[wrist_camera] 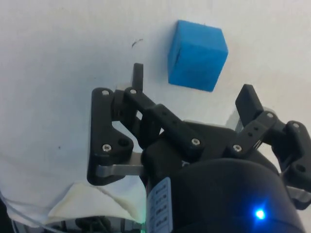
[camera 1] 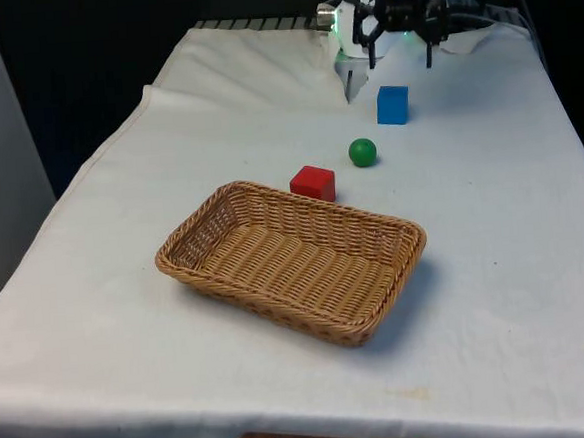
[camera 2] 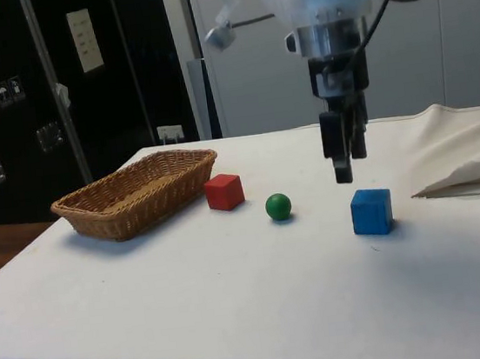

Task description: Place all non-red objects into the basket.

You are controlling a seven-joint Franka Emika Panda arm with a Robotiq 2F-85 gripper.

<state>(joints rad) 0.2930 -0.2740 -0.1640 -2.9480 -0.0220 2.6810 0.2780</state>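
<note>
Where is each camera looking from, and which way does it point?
Front view: looks across the table at the basket, red cube, green ball, blue cube; the gripper hangs at the far end.
Side view: from the table's side, towards dark cabinets; gripper above the blue cube.
Wrist view: looks down past the open fingers at the blue cube.
All three share the blue cube.

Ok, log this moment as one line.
hand: open, above table beside blue cube | basket: empty | green ball, red cube: on table
</note>
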